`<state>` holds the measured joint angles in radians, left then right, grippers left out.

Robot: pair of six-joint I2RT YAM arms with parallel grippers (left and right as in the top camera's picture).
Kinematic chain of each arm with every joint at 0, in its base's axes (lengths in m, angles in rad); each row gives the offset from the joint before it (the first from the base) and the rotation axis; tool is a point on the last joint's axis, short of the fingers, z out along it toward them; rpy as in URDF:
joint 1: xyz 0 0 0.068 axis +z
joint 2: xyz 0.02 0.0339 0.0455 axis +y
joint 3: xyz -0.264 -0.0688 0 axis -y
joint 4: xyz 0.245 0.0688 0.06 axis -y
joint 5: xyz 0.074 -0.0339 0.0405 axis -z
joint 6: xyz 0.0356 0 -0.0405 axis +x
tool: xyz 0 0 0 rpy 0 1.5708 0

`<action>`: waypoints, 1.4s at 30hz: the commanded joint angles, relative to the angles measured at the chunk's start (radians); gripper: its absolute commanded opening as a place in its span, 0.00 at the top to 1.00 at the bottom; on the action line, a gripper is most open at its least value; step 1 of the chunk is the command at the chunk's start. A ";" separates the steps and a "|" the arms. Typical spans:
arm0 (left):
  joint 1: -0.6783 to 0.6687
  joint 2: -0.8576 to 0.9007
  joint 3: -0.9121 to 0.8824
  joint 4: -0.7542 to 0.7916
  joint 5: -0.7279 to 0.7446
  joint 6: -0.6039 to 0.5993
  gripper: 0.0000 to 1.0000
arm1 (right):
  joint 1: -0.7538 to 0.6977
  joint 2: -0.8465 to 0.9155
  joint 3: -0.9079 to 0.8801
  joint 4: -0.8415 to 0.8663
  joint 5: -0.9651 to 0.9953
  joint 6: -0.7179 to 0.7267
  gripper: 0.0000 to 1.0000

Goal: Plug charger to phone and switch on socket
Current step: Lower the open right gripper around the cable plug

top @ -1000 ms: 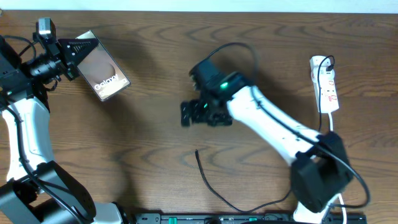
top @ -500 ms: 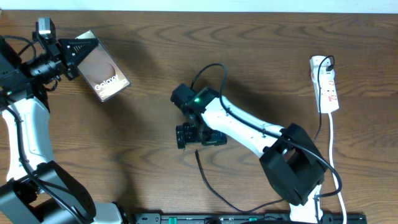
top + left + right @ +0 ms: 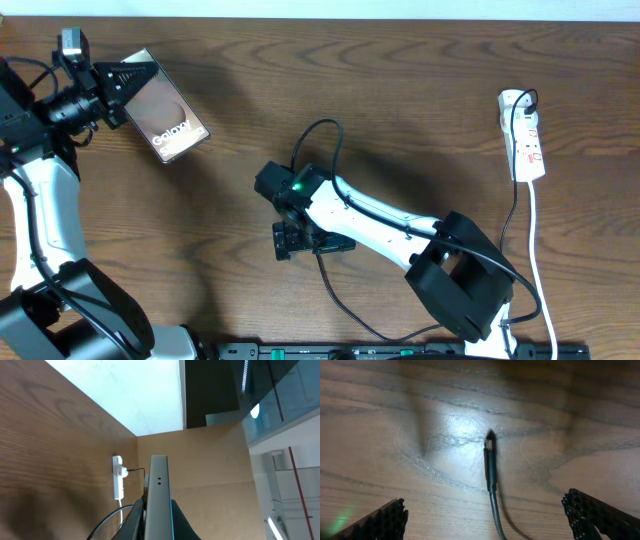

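Charger (image 3: 490, 467) tip lies on worktop (image 3: 420, 435) between your right pincer's (image 3: 487, 515) spread fingers, lined up for pinching; your left pincer (image 3: 125, 85) clamps phone (image 3: 170, 122), probably steadying it for plugging.

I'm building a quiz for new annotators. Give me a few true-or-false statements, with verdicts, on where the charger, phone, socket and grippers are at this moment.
1. The right gripper is open over the plug end of the charger. True.
2. The charger is already plugged into the phone. False: its plug tip lies on the table, well apart from the phone.
3. The left gripper is clamped on the phone. True.
4. The socket lies right beside the phone. False: it sits near the table's far right edge, while the phone is at the upper left.
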<state>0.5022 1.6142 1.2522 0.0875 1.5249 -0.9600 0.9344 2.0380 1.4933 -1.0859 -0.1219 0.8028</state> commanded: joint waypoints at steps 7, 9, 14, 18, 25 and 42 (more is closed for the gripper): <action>0.002 -0.003 0.005 0.008 0.041 0.025 0.93 | 0.023 0.010 -0.085 0.064 0.041 0.046 0.02; 0.002 -0.003 0.005 0.008 0.038 0.024 0.93 | 0.023 0.010 -0.097 0.076 0.040 0.047 0.05; 0.002 -0.003 0.004 0.008 0.034 0.025 0.93 | 0.023 0.010 -0.097 0.076 0.041 0.046 0.06; 0.002 -0.003 0.004 0.008 0.034 0.025 0.93 | 0.023 0.010 -0.097 0.077 0.041 0.046 0.12; 0.002 -0.003 0.005 0.008 0.034 0.025 0.93 | 0.023 0.010 -0.104 0.084 0.041 0.046 0.27; 0.002 -0.003 0.004 0.008 0.008 0.024 0.93 | 0.023 0.010 -0.116 0.098 0.041 0.046 0.61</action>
<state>0.5022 1.6142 1.2522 0.0875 1.5200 -0.9413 0.9504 2.0384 1.3876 -0.9909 -0.0959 0.8478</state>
